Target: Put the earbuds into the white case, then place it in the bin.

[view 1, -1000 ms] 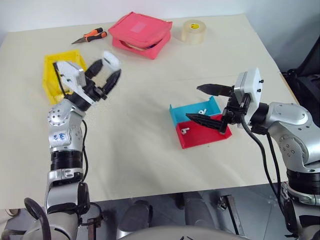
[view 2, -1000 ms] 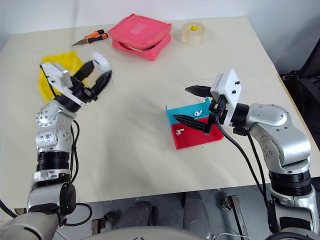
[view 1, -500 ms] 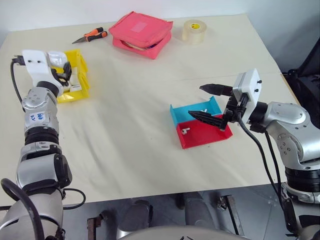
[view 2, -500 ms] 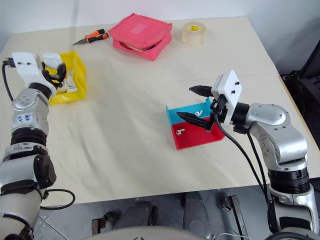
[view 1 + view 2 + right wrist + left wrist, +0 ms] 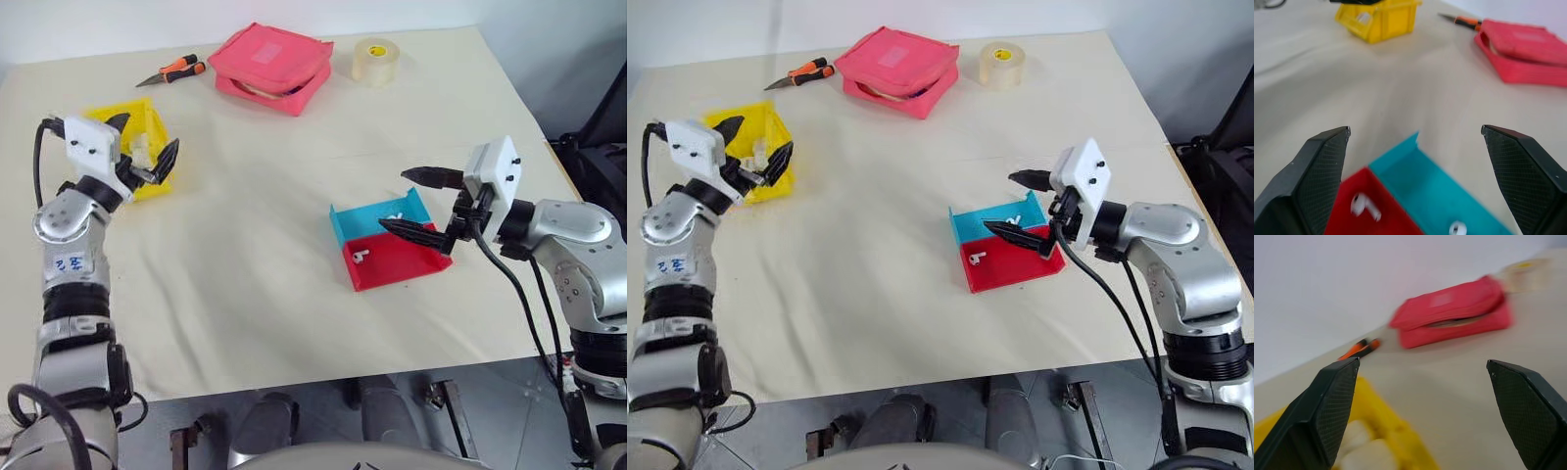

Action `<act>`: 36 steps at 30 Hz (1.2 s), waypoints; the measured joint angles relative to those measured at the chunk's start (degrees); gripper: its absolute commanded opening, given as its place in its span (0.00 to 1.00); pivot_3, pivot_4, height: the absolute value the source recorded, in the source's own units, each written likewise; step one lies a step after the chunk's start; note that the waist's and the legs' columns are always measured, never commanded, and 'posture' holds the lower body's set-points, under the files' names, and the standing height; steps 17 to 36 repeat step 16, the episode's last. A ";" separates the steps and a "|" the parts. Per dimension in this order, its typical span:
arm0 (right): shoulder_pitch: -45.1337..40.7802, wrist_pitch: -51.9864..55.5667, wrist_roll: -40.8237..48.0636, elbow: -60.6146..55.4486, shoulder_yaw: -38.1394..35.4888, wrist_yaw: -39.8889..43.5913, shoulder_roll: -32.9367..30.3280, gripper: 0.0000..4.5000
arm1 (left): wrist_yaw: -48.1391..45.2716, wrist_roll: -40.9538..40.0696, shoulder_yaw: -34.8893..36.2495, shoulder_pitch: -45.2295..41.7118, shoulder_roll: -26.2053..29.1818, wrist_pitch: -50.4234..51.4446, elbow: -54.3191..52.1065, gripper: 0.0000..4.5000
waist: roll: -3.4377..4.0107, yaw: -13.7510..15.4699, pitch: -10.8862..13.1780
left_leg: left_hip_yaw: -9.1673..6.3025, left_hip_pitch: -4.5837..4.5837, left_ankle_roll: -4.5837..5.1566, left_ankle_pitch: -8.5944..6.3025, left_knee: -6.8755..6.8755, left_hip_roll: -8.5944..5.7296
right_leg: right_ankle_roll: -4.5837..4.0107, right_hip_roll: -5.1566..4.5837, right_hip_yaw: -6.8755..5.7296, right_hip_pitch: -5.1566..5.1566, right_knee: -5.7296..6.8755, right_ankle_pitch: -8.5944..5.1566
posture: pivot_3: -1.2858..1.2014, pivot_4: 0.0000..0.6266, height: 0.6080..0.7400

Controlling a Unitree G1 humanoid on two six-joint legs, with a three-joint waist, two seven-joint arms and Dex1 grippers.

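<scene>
Worktop point(image 5: 294, 294), cream cover.

Yellow bin point(image 5: 147, 122), far left: white case point(image 5: 143, 149) lies inside it. Left gripper point(image 5: 140, 147) at the bin, fingers spread wide, clear of the case.

Blue tray point(image 5: 358, 220) and red tray point(image 5: 402, 266), touching, centre-right: one earbud point(image 5: 397, 216) in the blue, one earbud point(image 5: 361, 257) in the red. Right gripper point(image 5: 416, 203) over both trays, fingers apart, empty.

Far edge: pink zippered pouch point(image 5: 274, 67), tape roll point(image 5: 375, 61), orange-handled pliers point(image 5: 174, 70).
</scene>
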 measured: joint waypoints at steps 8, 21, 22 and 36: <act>8.84 -6.48 0.01 3.18 -0.92 13.08 -7.19 1.00 | -19.81 -13.19 3.00 18.24 7.25 12.15 -18.03 0.99 | 0.02 0.35 0.01 | -0.02 0.04 0.15 -0.13 0.03 0.02 | -0.01 0.01 0.01 0.09 -0.02 0.00 | 0.52 0.24 1.00; 11.85 -11.15 -1.15 7.27 -0.95 17.14 -9.31 1.00 | -26.56 -16.70 6.90 23.50 8.81 15.97 -21.59 0.99 | 0.04 0.23 0.02 | -0.02 0.13 0.15 -0.20 0.00 0.07 | -0.01 0.08 0.07 0.12 -0.03 -0.01 | 0.52 0.24 1.00; 11.85 -11.15 -1.15 7.27 -0.95 17.14 -9.31 1.00 | -26.56 -16.70 6.90 23.50 8.81 15.97 -21.59 0.99 | 0.04 0.23 0.02 | -0.02 0.13 0.15 -0.20 0.00 0.07 | -0.01 0.08 0.07 0.12 -0.03 -0.01 | 0.52 0.24 1.00; 11.85 -11.15 -1.15 7.27 -0.95 17.14 -9.31 1.00 | -26.56 -16.70 6.90 23.50 8.81 15.97 -21.59 0.99 | 0.04 0.23 0.02 | -0.02 0.13 0.15 -0.20 0.00 0.07 | -0.01 0.08 0.07 0.12 -0.03 -0.01 | 0.52 0.24 1.00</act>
